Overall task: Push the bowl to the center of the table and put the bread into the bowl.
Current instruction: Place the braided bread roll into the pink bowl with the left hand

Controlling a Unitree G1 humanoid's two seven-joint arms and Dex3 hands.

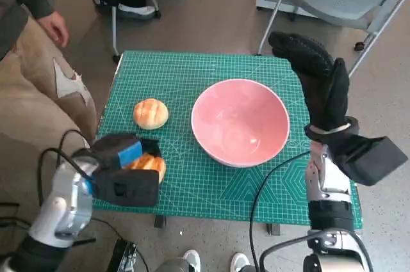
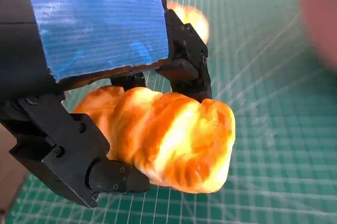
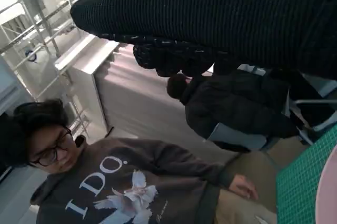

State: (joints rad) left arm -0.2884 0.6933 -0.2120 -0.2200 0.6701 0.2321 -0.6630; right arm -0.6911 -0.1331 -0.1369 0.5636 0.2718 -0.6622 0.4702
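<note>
Bread point(image 2: 168, 139) is sitting gripped between the left hand point(image 1: 122, 173) fingers point(image 2: 113, 176), low over the green surface point(image 1: 192, 182). Pink bowl point(image 1: 240, 121) is resting mid-surface, just beside the right hand point(image 1: 317, 83), whose fingers are hanging open, holding nothing. Second bun point(image 1: 150, 113) is lying beyond the left fingers.

In the head view the left hand point(image 1: 122, 173) covers most of the bread point(image 1: 152, 164) it grips. The bowl point(image 2: 320, 16) is blurred and cut off in the left wrist view. The right hand's fingers are in plain view
</note>
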